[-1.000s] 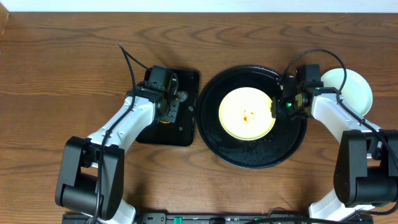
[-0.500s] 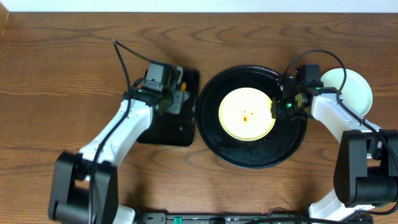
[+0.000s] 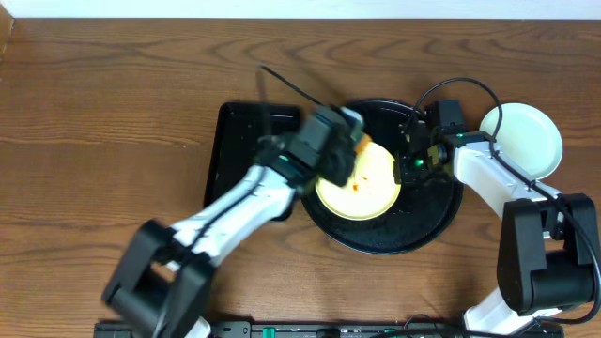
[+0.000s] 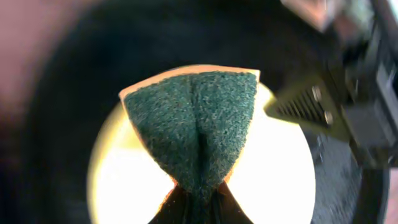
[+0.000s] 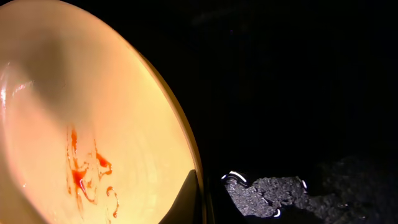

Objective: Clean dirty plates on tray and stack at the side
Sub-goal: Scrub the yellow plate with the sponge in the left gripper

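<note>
A pale yellow plate [image 3: 368, 191] with orange-red sauce smears [image 5: 81, 177] lies in the round black tray [image 3: 394, 246]. My right gripper [image 3: 408, 166] is shut on the plate's right rim, one finger [image 5: 200, 199] on the inside of the rim. My left gripper [image 3: 346, 143] is over the plate's upper left, shut on a sponge [image 4: 196, 124] with a green scouring face and orange body, held just above the plate [image 4: 121, 180]. A pale plate [image 3: 522, 139] sits on the table right of the tray.
A rectangular black tray [image 3: 242, 141] lies left of the round tray. A wet patch [image 5: 273, 193] shows on the round tray's floor beside the plate. Brown wooden table all round.
My left arm has swung right from the rectangular tray to over the yellow plate, carrying the sponge. My right gripper and the plate have shifted slightly left.
</note>
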Available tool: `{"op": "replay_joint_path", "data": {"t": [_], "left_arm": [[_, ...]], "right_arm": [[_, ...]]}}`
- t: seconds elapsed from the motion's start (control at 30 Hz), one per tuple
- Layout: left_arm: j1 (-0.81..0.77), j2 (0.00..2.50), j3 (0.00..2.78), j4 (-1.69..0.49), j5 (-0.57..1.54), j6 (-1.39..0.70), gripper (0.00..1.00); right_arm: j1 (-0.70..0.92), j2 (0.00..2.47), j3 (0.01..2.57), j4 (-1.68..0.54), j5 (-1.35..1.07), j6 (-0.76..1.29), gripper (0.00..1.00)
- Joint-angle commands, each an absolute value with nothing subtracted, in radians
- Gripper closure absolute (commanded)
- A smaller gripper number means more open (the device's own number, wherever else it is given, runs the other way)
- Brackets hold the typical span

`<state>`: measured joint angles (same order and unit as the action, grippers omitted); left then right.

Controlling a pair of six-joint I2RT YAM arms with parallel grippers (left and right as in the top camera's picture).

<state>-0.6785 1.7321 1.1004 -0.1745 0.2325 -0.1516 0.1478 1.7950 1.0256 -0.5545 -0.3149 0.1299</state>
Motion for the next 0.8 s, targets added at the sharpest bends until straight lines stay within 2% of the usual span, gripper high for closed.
{"op": "replay_joint_path", "data": {"t": [0.0,0.2,0.33,0.5,0.77], "left_arm": [[-0.734,1.801,1.105,-0.155,0.24,-0.226,0.93],[-0.825,1.895,1.105,-0.112,0.239,-0.234,0.92],[-0.828,1.932,1.105,-0.11,0.134,-0.234,0.92],[-0.768,1.966,1.105,-0.11,-0.04,-0.234,0.92],[-0.617,1.96,1.106,-0.163,0.024,-0.234,0.92]], "right_arm": [[0.167,1.79,1.033,-0.555,-0.314,0.172,0.99],[0.172,1.79,1.033,-0.569,-0.314,0.171,0.99],[0.172,1.79,1.033,-0.575,-0.315,0.172,0.99],[0.172,1.79,1.033,-0.583,-0.315,0.171,0.99],[0.172,1.79,1.033,-0.585,-0.314,0.171,0.99]]}}
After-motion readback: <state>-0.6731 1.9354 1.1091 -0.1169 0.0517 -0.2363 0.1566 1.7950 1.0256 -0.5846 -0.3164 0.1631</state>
